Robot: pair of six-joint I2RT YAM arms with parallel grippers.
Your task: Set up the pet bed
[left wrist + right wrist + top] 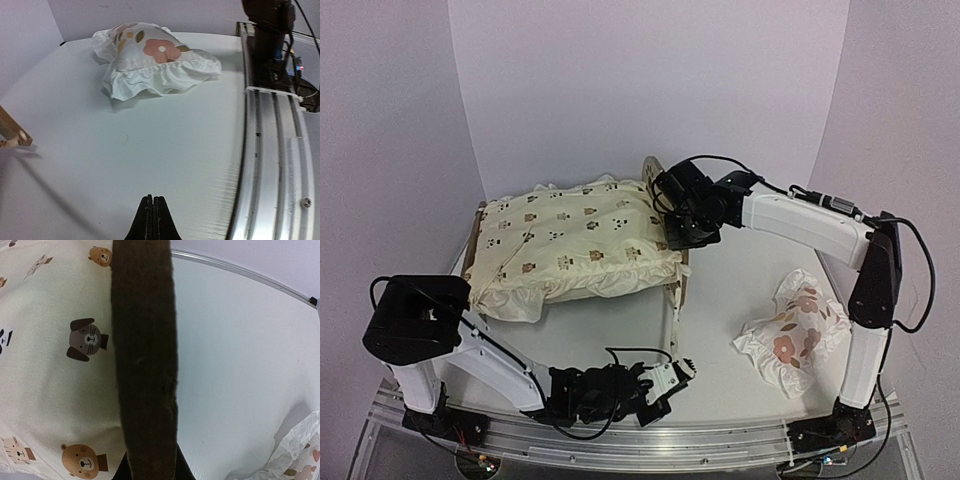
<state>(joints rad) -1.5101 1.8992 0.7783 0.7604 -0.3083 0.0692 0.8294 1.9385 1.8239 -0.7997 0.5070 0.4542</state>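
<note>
pet bed (pixel 649 176) sits at the back-left of the table (pixel 740 290), long side running l-r and a bit skewed. it has a light wood frame, mostly hidden. a puffy cream cushion (pixel 570 245) w/ small animal faces lies on top and bulges over the near side. only the wood ends show: an upright end board at the right and a sliver at the far left. the base can't be seen. right gripper (pixel 670 238) reaches in from the right and is clamped on that right end board. in the right wrist view the board (pixel 145 355) is a dark brown strip running up from btwn the fingers (pixel 183 471), w/ cushion against its left face and bare table to its right. left gripper (pixel 678 370) lies low by the front rail (pixel 740 438), jaws fully closed w/ fingers (pixel 148 222) touching and nothing held. a wood corner of the bed shows at the left edge of its view. a white ruffled pillow (pixel 792 330) w/ red-brown flowers lies on the table's right side, well apart from the bed and near the right arm. there's open table btwn bed and pillow and in front of the bed. walls (pixel 650 90) stand close behind and at both sides, and the bed's left end is near the table's left edge.
</note>
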